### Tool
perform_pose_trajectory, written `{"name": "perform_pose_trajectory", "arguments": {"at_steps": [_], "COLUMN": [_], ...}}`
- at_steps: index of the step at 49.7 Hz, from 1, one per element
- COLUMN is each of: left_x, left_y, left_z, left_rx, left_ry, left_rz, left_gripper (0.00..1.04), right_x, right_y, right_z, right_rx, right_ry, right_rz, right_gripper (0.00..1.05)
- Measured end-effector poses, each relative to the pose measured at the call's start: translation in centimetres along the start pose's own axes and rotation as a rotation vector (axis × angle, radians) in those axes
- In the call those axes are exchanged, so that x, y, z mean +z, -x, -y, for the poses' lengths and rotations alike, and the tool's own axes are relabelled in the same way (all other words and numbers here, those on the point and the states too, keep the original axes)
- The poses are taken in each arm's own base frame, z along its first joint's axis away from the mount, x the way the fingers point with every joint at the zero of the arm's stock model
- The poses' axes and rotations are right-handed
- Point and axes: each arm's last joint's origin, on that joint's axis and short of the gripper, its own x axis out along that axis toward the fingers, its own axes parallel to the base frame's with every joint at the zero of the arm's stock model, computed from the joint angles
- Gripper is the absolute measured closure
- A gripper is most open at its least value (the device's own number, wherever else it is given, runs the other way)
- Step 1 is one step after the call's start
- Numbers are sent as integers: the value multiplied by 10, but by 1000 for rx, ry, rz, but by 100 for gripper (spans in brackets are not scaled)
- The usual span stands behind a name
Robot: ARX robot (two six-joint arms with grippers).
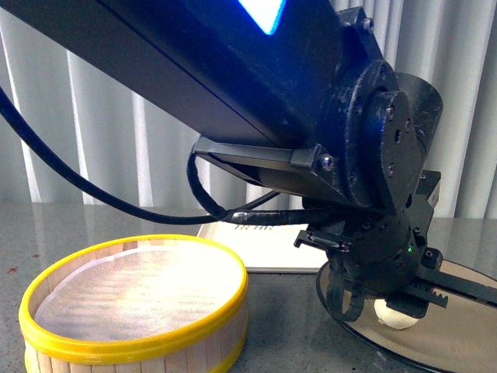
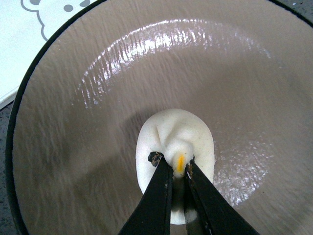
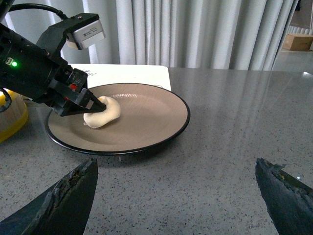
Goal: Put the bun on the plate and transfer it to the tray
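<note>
The white bun (image 2: 175, 147) lies inside the beige-grey plate (image 2: 146, 63) with the black rim. My left gripper (image 2: 175, 164) is shut on the bun's twisted top and holds it low over the plate. The bun (image 3: 101, 112), the left gripper (image 3: 93, 104) and the plate (image 3: 151, 115) also show in the right wrist view. In the front view the bun (image 1: 397, 315) peeks out under the left gripper (image 1: 404, 299), over the plate (image 1: 466, 342). The cream-white tray (image 1: 268, 245) lies behind the plate. My right gripper (image 3: 176, 188) is open and empty, over the grey table in front of the plate.
A yellow-rimmed wooden steamer basket (image 1: 136, 307) with a white liner stands left of the plate. The left arm's big black body (image 1: 233, 85) and its cable fill the upper front view. White curtains (image 3: 195, 29) hang behind the grey stone table (image 3: 234, 127).
</note>
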Motion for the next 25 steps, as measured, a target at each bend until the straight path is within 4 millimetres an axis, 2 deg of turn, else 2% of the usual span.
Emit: {"name": "perform_pose_trajectory", "arguments": {"at_steps": [12, 25], "left_x": [4, 15], "left_y": [-8, -4], "left_z": [10, 19], "left_rx": [30, -59], "left_ry": [9, 98], "left_rz": [-28, -26], "left_gripper": [100, 51], "right_x": [0, 0], "right_y": [0, 0], "right_z": [0, 0], "right_rx": [0, 0], "right_ry": [0, 0], "right_rz": [0, 0], "right_gripper": [9, 9]}}
